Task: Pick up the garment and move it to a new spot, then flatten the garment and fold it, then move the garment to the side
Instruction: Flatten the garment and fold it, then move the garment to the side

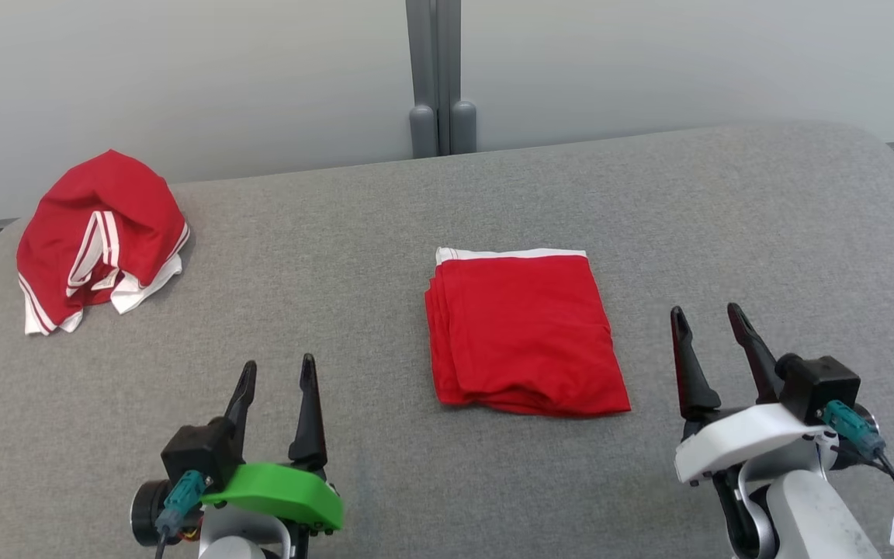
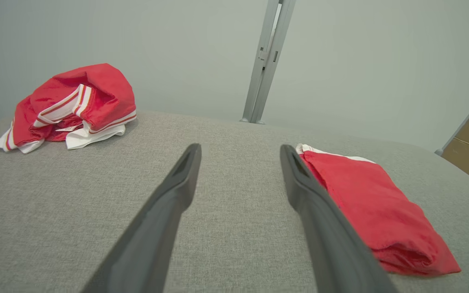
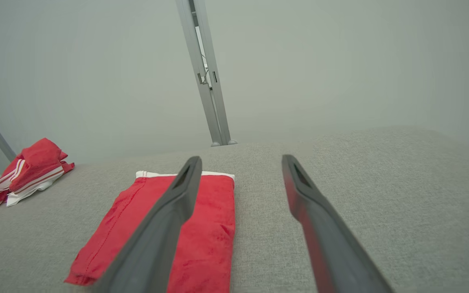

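Right now we are hovering our left end effector (image 1: 278, 362) over the near left part of the gray desk (image 1: 765, 202), its two dark fingers standing apart with nothing between them. We are holding our right end effector (image 1: 705, 309) over the near right part, its fingers likewise spread and gripping nothing. Between the two, the folded red garment (image 1: 524, 334) is lying flat on the desk, with a white band showing along its far edge and stacked layers showing along its left side. Neither end effector is touching it; the right one is sitting near its right edge, the left one farther off. At the far left corner of the desk a crumpled red garment (image 1: 98, 241) with white stripes is sitting in a heap, well apart from the folded one. Behind the desk we are facing a pale wall (image 1: 183, 78) with a gray post (image 1: 439, 78) running up its middle.
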Robot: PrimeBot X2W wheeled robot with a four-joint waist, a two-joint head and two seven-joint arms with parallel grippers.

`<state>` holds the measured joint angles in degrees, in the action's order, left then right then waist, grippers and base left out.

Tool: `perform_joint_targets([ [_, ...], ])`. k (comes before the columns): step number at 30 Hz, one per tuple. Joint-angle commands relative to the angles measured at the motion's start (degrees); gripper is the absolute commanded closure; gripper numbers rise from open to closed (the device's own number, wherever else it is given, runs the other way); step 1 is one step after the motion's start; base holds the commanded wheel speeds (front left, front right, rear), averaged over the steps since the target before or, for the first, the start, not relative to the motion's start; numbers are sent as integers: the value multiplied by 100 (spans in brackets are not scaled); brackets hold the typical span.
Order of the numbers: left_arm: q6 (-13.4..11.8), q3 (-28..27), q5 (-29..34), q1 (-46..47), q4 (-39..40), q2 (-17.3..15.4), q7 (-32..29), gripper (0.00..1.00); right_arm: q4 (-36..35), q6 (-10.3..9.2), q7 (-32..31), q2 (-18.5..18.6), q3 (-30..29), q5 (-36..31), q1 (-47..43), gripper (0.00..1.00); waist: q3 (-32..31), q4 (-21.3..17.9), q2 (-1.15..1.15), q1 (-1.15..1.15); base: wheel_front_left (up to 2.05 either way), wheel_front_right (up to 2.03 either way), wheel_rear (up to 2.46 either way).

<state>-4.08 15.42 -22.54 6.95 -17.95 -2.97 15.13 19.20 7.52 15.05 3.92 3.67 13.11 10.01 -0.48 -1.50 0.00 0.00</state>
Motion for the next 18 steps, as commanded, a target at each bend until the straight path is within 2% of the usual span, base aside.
perform_joint_targets([
  [1, -6, -64, 55, -141, 26, -4, 1, 0, -89, -6, 7, -31, 4, -45, -147, 0, -35, -22, 0, 0, 0, 0, 0],
  [9, 102, -305, 138, -532, 136, 2, 1, 0, -534, -6, -80, -97, -31, 49, -703, 0, -61, 71, 0, 0, 0, 0, 0],
  [18, 64, -169, 31, -631, 230, 5, 1, 0, -697, -6, -227, -98, 3, -20, -866, 0, -66, 158, 0, 0, 0, 0, 0],
])
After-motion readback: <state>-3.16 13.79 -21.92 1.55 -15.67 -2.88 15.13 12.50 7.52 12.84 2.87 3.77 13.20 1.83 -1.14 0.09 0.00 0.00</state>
